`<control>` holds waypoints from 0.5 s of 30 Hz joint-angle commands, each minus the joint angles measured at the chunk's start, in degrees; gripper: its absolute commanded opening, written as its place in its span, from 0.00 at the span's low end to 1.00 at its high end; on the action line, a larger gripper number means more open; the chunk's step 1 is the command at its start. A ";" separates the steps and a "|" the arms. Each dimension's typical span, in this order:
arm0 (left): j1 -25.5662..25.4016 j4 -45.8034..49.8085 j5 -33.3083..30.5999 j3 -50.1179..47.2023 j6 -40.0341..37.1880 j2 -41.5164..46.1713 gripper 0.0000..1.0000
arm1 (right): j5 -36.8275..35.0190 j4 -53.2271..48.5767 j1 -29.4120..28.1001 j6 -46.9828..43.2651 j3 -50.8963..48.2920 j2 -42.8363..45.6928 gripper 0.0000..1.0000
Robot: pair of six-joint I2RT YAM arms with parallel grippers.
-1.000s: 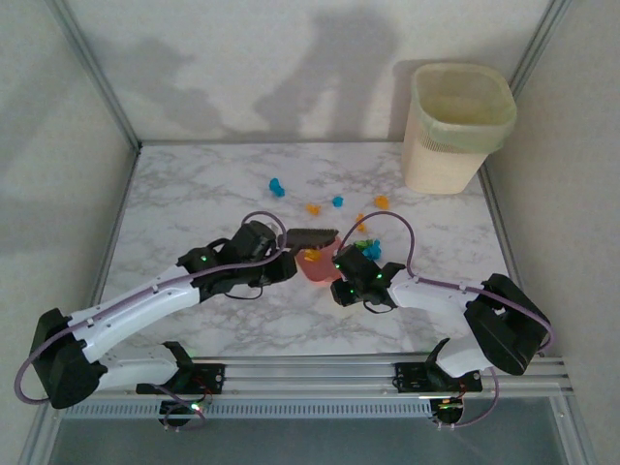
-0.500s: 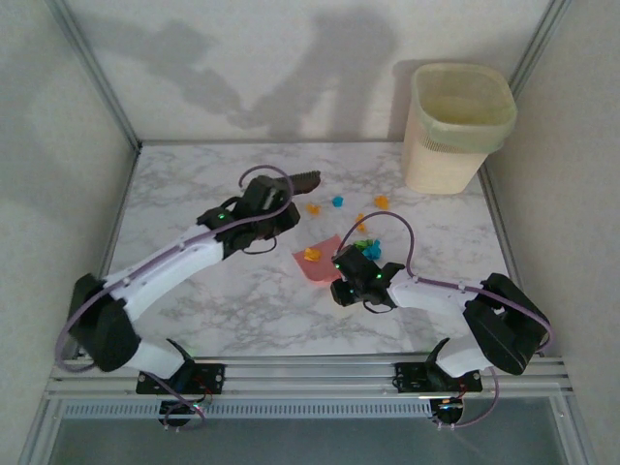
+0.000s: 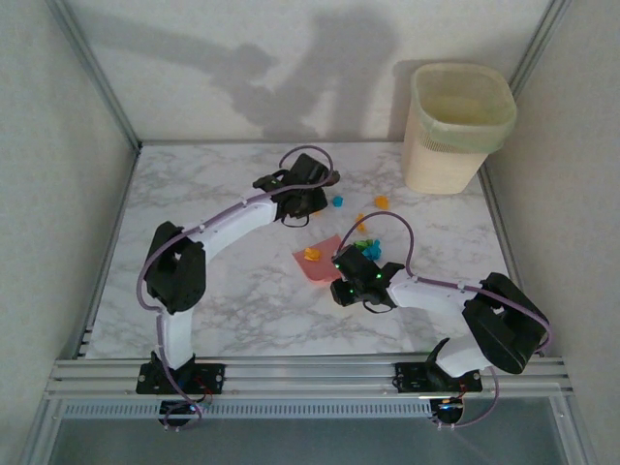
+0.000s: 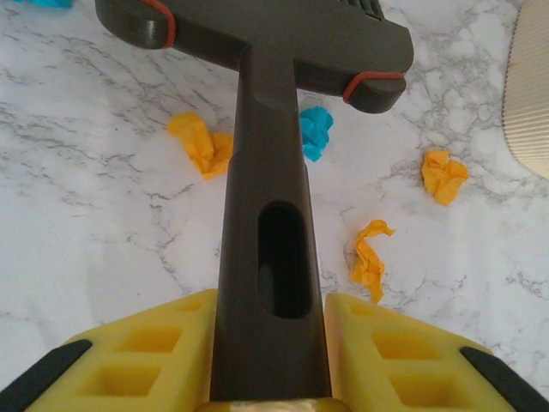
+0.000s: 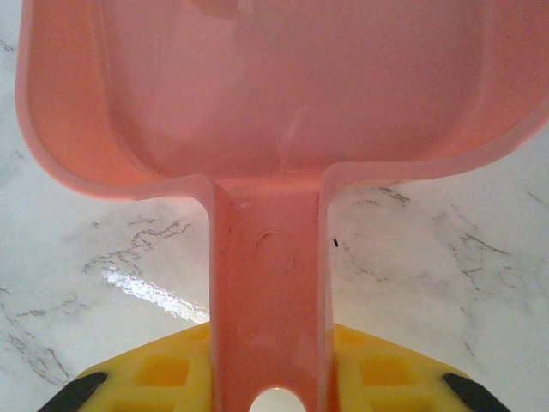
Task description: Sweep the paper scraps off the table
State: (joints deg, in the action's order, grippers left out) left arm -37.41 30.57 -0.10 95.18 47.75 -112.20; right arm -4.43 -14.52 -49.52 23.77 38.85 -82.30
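**Brush out over the far scraps, dustpan held mid-bench**

Plain off-white walls [image 3: 242,68] close in a white marble-patterned bench [image 3: 194,203] with grey veins and a metal rail [image 3: 310,373] along its near edge. At the far right corner stands a pale bin [image 3: 455,126] with a liner folded over its rim.

From its base at the near left, the left arm [image 3: 223,223] stretches up and over to the far middle of the bench. The right arm [image 3: 436,291] lies low, bent in from the near right toward the centre.

A pink dustpan [image 3: 318,260] rests near the middle of the bench. The right jaws are clamped on its handle [image 5: 266,283], with yellow pads [image 5: 163,373] on either side. The left jaws are clamped on the handle of a dark brown brush [image 4: 266,215], which points away toward the far side, its crosswise head [image 4: 257,34] above the marble.

The paper scraps lie on the bench's far middle and right. Beside the brush are an orange bit [image 4: 202,142] on the left, a blue one [image 4: 316,130] on the right, and two more orange bits [image 4: 444,174] [image 4: 369,257] farther right. A green and blue cluster [image 3: 363,242] sits just right of the dustpan. One orange bit [image 3: 312,254] shows against the dustpan's pink.
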 commanded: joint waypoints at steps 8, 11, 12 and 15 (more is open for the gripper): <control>-0.38 -4.35 4.60 -11.17 0.86 7.09 0.00 | -0.10 -3.68 0.65 0.85 -1.32 -1.37 0.00; -1.54 -5.35 5.63 -14.55 0.95 9.67 0.00 | -0.19 -3.67 0.65 0.98 -1.45 -1.29 0.00; -1.89 -5.38 5.73 -15.48 0.99 10.46 0.00 | -0.15 -3.71 0.65 0.96 -1.45 -1.20 0.00; -2.58 -5.46 5.87 -18.24 1.12 12.88 0.00 | -0.30 -3.67 0.66 1.10 -1.45 -1.16 0.00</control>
State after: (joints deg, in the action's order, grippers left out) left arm -39.03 25.80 4.14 79.02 48.05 -102.63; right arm -4.43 -14.52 -49.52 23.79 38.85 -82.30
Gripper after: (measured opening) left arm 0.326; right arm 0.272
